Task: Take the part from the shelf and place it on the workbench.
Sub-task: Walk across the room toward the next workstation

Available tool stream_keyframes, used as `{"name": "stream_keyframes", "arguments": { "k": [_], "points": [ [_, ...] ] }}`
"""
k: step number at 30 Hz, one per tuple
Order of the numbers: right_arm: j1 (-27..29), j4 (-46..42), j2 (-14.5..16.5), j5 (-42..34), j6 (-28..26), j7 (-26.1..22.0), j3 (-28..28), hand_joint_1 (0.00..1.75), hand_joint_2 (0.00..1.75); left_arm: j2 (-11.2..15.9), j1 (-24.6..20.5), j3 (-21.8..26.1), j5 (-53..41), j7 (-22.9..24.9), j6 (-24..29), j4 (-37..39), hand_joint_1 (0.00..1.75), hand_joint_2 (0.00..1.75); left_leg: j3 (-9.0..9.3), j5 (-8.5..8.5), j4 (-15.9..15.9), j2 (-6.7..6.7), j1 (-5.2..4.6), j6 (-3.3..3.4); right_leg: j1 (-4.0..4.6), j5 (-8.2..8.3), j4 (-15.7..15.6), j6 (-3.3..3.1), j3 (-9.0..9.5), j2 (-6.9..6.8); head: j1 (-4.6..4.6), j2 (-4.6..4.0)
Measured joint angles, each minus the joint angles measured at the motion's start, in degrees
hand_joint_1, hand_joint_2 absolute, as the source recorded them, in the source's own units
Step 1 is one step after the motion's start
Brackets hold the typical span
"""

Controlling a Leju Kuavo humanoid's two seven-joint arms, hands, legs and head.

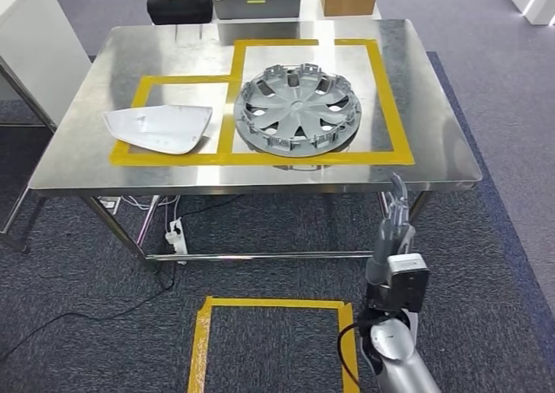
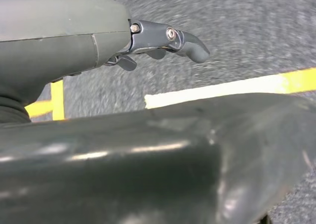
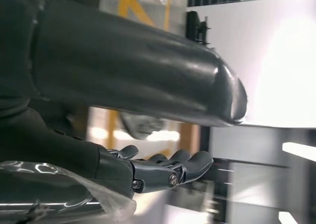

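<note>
A grey spoked wheel cover (image 1: 297, 109) lies flat in the taped square on the steel workbench (image 1: 419, 89), mid-right; the right hand (image 1: 395, 224) points up before the near edge, fingers straight, empty.

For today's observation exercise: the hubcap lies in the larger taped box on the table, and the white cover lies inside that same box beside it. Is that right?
Not quite. The hubcap does lie in the larger taped box on the table, but the white cover lies in the smaller taped box next to it, with a tape line between them. The head view shows this.
</note>
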Motion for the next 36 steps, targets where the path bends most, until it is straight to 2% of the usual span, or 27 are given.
{"name": "stream_keyframes", "arguments": {
  "k": [1, 2, 4, 6, 8, 10, 11, 12, 13, 15, 16, 17, 18, 19, 20, 22, 23, 24, 26, 27, 28, 30, 31, 32, 33, 34, 36],
  "points": [
    [1.93, -0.26, 0.3, -1.67, 1.05, 0.75, -0.74, 0.0, 0.0, -0.15, 0.05, 0.6, 0.61, -0.12, 0.1, 0.0, 0.0, 0.0, 0.31, -0.32, 2.0, 0.0, 0.01, -0.05, 0.05, 0.44, 0.27, 0.01, -0.83, -0.09, 0.01, 0.0],
    [3.67, -0.03, 0.58, -2.79, 1.95, 1.67, -1.48, 0.0, 0.0, -0.27, 0.12, 1.24, 1.12, -0.21, 0.15, 0.0, 0.0, 0.0, 1.47, 0.53, 2.01, 0.0, 0.01, 0.0, 0.08, 0.81, 0.61, 0.03, -1.71, -0.15, 0.02, 0.0],
    [6.57, 1.8, 1.33, -4.09, 3.45, 2.7, -3.07, 0.0, 0.0, -0.45, 0.23, 2.48, 1.88, -0.44, 0.15, 0.0, 0.0, 0.0, 6.32, 3.31, -3.64, -0.03, 0.0, 0.4, 0.13, 1.5, 1.45, 0.16, -3.45, -0.1, 0.01, 0.0],
    [8.45, 4.94, 2.33, -5.23, 4.4, 2.95, -5.11, 0.0, 0.0, -0.55, 0.2, 3.6, 2.21, -0.68, 0.13, -0.01, 0.0, 0.0, 11.54, 3.56, -11.44, -0.11, -0.17, 0.97, 0.27, 2.22, 2.02, 0.56, -4.63, 0.06, 0.05, 0.0],
    [9.23, 9.06, 3.34, -6.27, 5.32, 3.81, -7.64, 0.0, 0.0, -0.65, 0.23, 4.56, 2.26, -0.91, 0.03, -0.02, 0.0, 0.0, 13.26, 2.83, -14.8, -0.16, -0.47, 1.45, 0.28, 3.04, 2.01, 1.2, -4.94, 0.18, -0.03, 0.0],
    [9.25, 15.5, 4.33, -7.58, 6.87, 4.59, -11.39, 0.0, 0.0, -0.84, 0.27, 5.48, 2.22, -1.09, -0.17, -0.02, 0.0, 0.0, 12.67, 3.82, -15.22, -0.06, -0.5, 2.17, 0.14, 3.67, 1.78, 1.94, -4.99, 0.31, -0.18, 0.0],
    [8.99, 19.72, 4.69, -8.32, 8.05, 4.99, -13.83, 0.0, 0.0, -0.93, 0.23, 5.91, 2.16, -1.13, -0.26, -0.02, 0.0, 0.0, 12.24, 4.48, -15.47, 0.03, -0.42, 2.62, 0.07, 3.02, 2.01, 2.32, -5.23, 0.45, -0.19, 0.0],
    [8.65, 24.21, 4.96, -8.98, 9.39, 5.55, -16.45, 0.0, 0.0, -1.04, 0.21, 6.27, 2.06, -1.15, -0.35, -0.02, 0.0, 0.0, 11.7, 5.2, -15.75, 0.09, -0.3, 3.05, 0.0, 1.49, 2.78, 2.65, -5.63, 0.58, -0.1, 0.0],
    [8.08, 29.5, 5.13, -9.37, 11.22, 6.2, -19.45, 0.0, 0.0, -1.12, 0.22, 6.6, 1.83, -1.16, -0.57, -0.02, 0.0, 0.0, 10.91, 5.97, -15.9, 0.16, -0.25, 3.42, -0.12, -1.46, 4.91, 2.93, -6.24, 0.73, 0.01, 0.0],
    [6.4, 40.76, 5.38, -8.82, 14.3, 7.39, -25.09, 0.0, 0.0, -1.11, 0.32, 7.15, 1.32, -1.29, -1.1, -0.01, 0.0, 0.0, 9.1, 7.35, -15.84, 0.19, -0.37, 3.75, -0.24, -7.3, 11.3, 3.35, -7.47, 0.82, 0.24, 0.0],
    [5.51, 46.39, 5.32, -7.63, 15.16, 7.96, -27.41, 0.0, 0.0, -1.09, 0.35, 7.41, 1.07, -1.44, -1.33, -0.01, 0.0, 0.0, 7.98, 8.12, -15.68, 0.24, -0.43, 3.76, -0.28, -8.62, 14.6, 3.48, -7.71, 0.84, 0.3, 0.0],
    [4.81, 50.84, 5.2, -6.25, 15.24, 8.46, -28.79, 0.0, 0.0, -1.06, 0.34, 7.6, 0.96, -1.61, -1.4, -0.01, 0.0, 0.0, 6.88, 8.79, -15.45, 0.31, -0.45, 3.66, -0.28, -7.96, 16.38, 3.56, -7.31, 0.83, 0.3, 0.0],
    [4.32, 54.6, 5.05, -4.82, 15.0, 8.94, -29.71, 0.0, 0.0, -1.05, 0.29, 7.77, 0.89, -1.78, -1.42, -0.01, 0.0, 0.0, 5.76, 9.44, -15.15, 0.38, -0.45, 3.52, -0.28, -6.18, 16.66, 3.59, -6.19, 0.83, 0.34, 0.0],
    [3.89, 57.59, 4.92, -3.76, 14.66, 9.23, -30.22, 0.0, 0.0, -1.05, 0.24, 7.93, 0.85, -1.89, -1.42, -0.01, 0.0, 0.0, 4.71, 10.01, -14.85, 0.45, -0.43, 3.33, -0.3, -4.2, 14.94, 3.58, -4.1, 0.83, 0.34, 0.0],
    [3.36, 60.18, 4.86, -3.15, 14.38, 9.42, -30.6, 0.0, 0.0, -1.04, 0.16, 8.05, 0.82, -1.96, -1.42, -0.01, 0.0, 0.0, 3.89, 10.54, -14.52, 0.52, -0.46, 3.09, -0.32, -3.19, 11.44, 3.54, -1.04, 0.83, 0.34, 0.0],
    [2.01, 64.55, 4.83, -2.58, 14.06, 9.62, -31.35, 0.0, 0.0, -1.04, 0.0, 8.24, 0.74, -2.02, -1.39, -0.02, 0.0, 0.0, 2.81, 11.61, -13.81, 0.6, -0.65, 2.55, -0.3, -4.14, 2.61, 3.1, 5.35, 0.93, 0.39, 0.0],
    [1.46, 66.22, 4.83, -2.46, 13.96, 9.65, -31.65, 0.0, 0.0, -1.03, -0.07, 8.33, 0.71, -2.04, -1.38, -0.02, 0.0, 0.0, 2.6, 12.18, -13.62, 0.63, -0.73, 2.28, -0.23, -5.09, -0.3, 2.77, 7.14, 0.97, 0.4, 0.0],
    [1.02, 67.64, 4.83, -2.37, 13.92, 9.67, -31.9, 0.0, 0.0, -1.02, -0.09, 8.44, 0.69, -2.07, -1.36, -0.02, 0.0, 0.0, 2.46, 12.76, -13.59, 0.64, -0.75, 2.01, -0.13, -5.52, -1.65, 2.34, 7.74, 0.99, 0.4, 0.0],
    [0.59, 70.07, 4.85, -2.33, 13.88, 9.8, -32.26, 0.0, 0.0, -0.95, 0.05, 8.64, 0.69, -2.08, -1.34, -0.02, 0.0, 0.0, 2.12, 12.87, -13.53, 0.52, -0.59, 1.39, -0.17, -4.83, -1.48, 1.34, 6.69, 0.7, 0.32, 0.0],
    [0.48, 70.95, 4.83, -2.33, 13.86, 9.86, -32.4, 0.0, 0.0, -0.92, 0.21, 8.71, 0.69, -2.08, -1.34, -0.02, 0.0, 0.0, 1.77, 11.25, -12.59, 0.44, -0.51, 1.06, -0.21, -4.21, -1.4, 0.82, 6.03, 0.54, 0.21, 0.0],
    [0.42, 71.63, 4.81, -2.32, 13.82, 9.9, -32.53, 0.0, 0.0, -0.9, 0.36, 8.74, 0.69, -2.07, -1.33, -0.02, 0.0, 0.0, 1.25, 8.5, -10.52, 0.37, -0.42, 0.79, -0.27, -3.49, -1.39, 0.4, 5.22, 0.4, 0.1, 0.0],
    [0.25, 72.63, 4.75, -2.32, 13.76, 9.9, -32.79, 0.0, 0.0, -0.86, 0.46, 8.8, 0.69, -2.06, -1.33, -0.02, 0.0, 0.0, 0.22, 2.07, -3.55, 0.36, -0.3, 0.41, -0.11, -2.1, -1.26, 0.02, 3.54, 0.31, -0.06, 0.0],
    [0.14, 73.07, 4.75, -2.31, 13.75, 9.9, -32.92, 0.0, 0.0, -0.85, 0.42, 8.83, 0.69, -2.06, -1.33, -0.02, 0.0, 0.0, 0.0, 0.37, 0.04, 0.36, -0.28, 0.32, 0.0, -1.43, -1.12, -0.02, 2.74, 0.26, -0.06, 0.0],
    [0.0, 73.51, 4.74, -2.23, 13.75, 10.01, -33.01, 0.0, 0.0, -0.83, 0.37, 8.88, 0.67, -2.06, -1.33, -0.02, 0.0, 0.0, 0.37, 0.22, 2.37, 0.36, -0.27, 0.35, 0.09, -0.81, -0.88, -0.02, 1.89, 0.19, -0.06, 0.0],
    [-0.15, 73.93, 4.74, -2.02, 13.65, 10.27, -33.08, 0.0, 0.0, -0.81, 0.33, 8.91, 0.6, -2.06, -1.34, -0.02, 0.0, 0.0, 1.46, 1.23, 2.94, 0.36, -0.28, 0.47, 0.19, -0.24, -0.52, 0.0, 0.98, 0.15, -0.06, 0.0],
    [-0.28, 74.28, 4.74, -1.57, 13.39, 10.74, -33.12, 0.0, 0.0, -0.8, 0.31, 8.94, 0.5, -2.06, -1.35, -0.02, 0.0, 0.0, 3.48, 2.91, 1.19, 0.35, -0.3, 0.7, 0.26, 0.21, -0.09, 0.04, 0.11, 0.13, -0.05, 0.0],
    [-0.54, 75.07, 4.75, 0.18, 12.15, 12.56, -33.04, 0.0, 0.0, -0.77, 0.28, 8.97, 0.22, -1.97, -1.36, -0.02, 0.0, 0.0, 9.4, 4.67, -6.91, 0.25, -0.44, 1.37, 0.42, 0.89, 0.85, 0.24, -1.48, 0.16, -0.04, 0.0]
  ]
}}
